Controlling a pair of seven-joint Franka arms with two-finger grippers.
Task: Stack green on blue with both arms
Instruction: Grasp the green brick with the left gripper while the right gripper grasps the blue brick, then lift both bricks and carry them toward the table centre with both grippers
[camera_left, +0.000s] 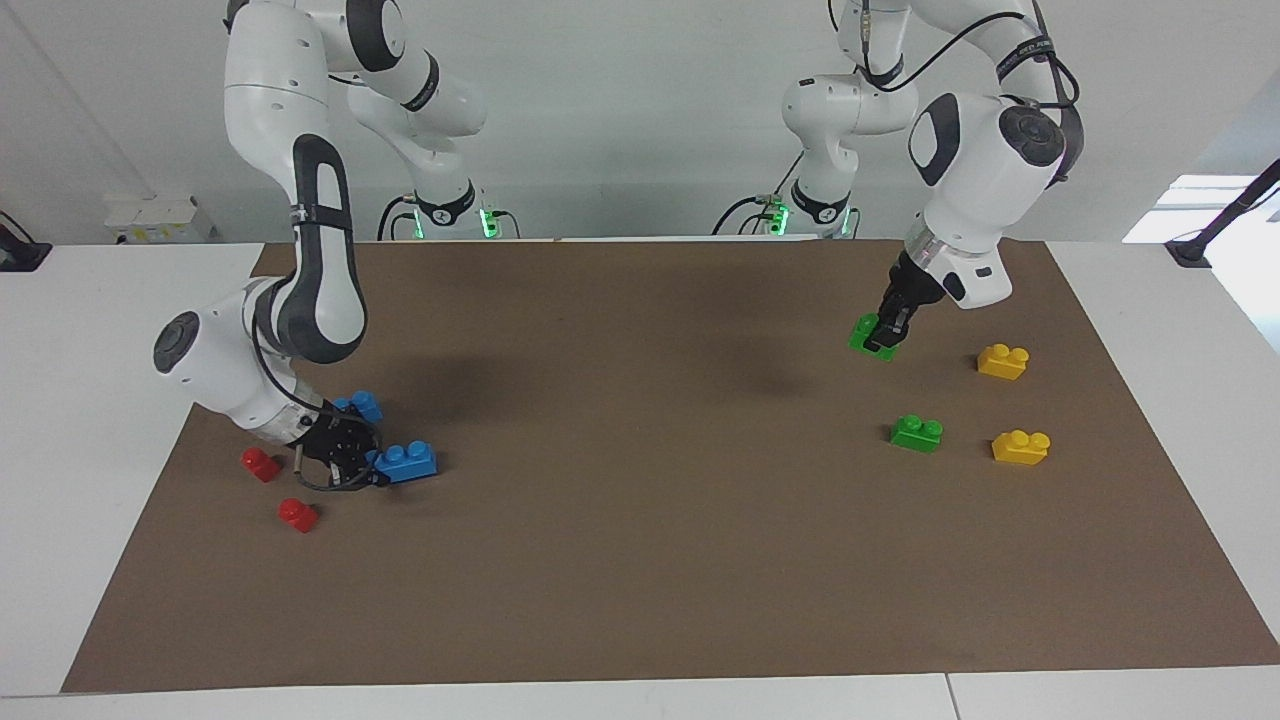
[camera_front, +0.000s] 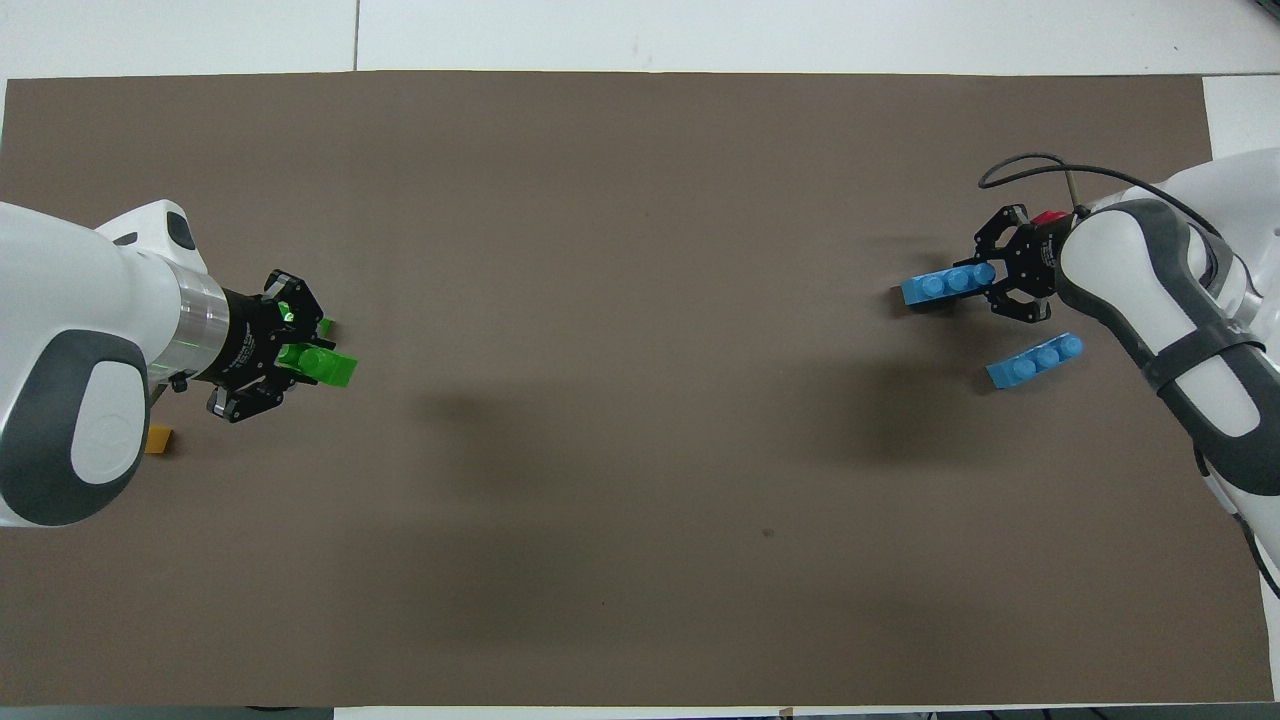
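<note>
Across the facing view:
Left end effector (camera_left: 884, 338): closed on a green brick (camera_left: 866, 334), over the table (camera_left: 640, 560) at the left arm's end.
Second green brick (camera_left: 917, 433): on the table, farther from the robots, beside two yellow bricks (camera_left: 1003, 360).
Right end effector (camera_left: 350, 465): grips one blue brick (camera_left: 404, 462), close to the table surface; two red bricks (camera_left: 261, 464) nearby.
Second blue brick (camera_left: 359, 405): nearer the robots.

Overhead view:
Left end effector (camera_front: 300, 352): green brick (camera_front: 328, 367) clamped between the fingers.
Right end effector (camera_front: 995, 275): fingers closed on the blue brick (camera_front: 948, 285).
Second blue brick (camera_front: 1034, 361): lies apart, nearer the robots.
</note>
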